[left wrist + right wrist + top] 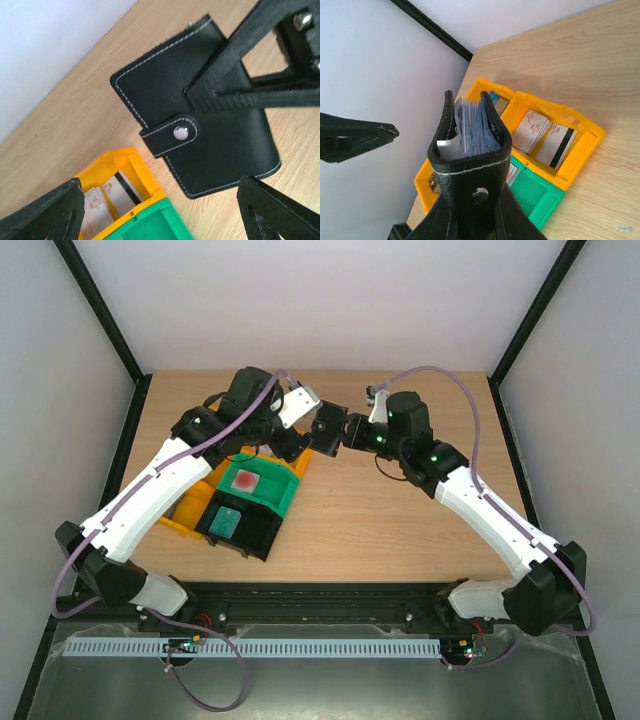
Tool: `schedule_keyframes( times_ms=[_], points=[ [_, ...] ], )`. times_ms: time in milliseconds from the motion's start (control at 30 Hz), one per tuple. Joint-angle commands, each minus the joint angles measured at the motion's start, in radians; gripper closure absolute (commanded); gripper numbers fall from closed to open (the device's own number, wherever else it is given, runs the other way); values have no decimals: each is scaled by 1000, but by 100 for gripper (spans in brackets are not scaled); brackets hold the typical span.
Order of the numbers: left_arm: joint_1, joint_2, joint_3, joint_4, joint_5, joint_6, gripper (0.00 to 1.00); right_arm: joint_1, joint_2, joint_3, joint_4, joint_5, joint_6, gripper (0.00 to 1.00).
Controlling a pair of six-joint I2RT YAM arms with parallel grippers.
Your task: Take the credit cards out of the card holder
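Well, nearest the arm bases sits a black bin [265, 537] with a teal block [225, 522] in it. A green bin [291, 490] touches it just behind, and a yellow bin [585, 132] lies beside that. Cards [532, 129] lie in the yellow bin, white with pink marks, one showing a black stripe. Farther back, above the table [400, 530], the right gripper [475, 197] is clamped on the holder [200, 135], whose snap tab lies across its black face. Pale pocket sleeves show at its gaping end; whether cards sit inside, I cannot tell. The left gripper [160, 185] faces the holder, jaws spread wide, touching nothing.
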Motion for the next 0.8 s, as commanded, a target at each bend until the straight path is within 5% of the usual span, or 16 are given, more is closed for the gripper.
schedule_keyframes(
  times_ms=[0, 467, 767],
  points=[
    [-6, 43, 71, -23, 72, -67, 15, -6, 10, 65, -4, 5, -22, 98],
    [1, 124, 93, 10, 69, -151, 14, -6, 11, 55, 65, -125, 4, 98],
    [0, 146, 56, 66, -228, -117, 52, 8, -6, 32, 135, -245, 48, 98]
  ],
)
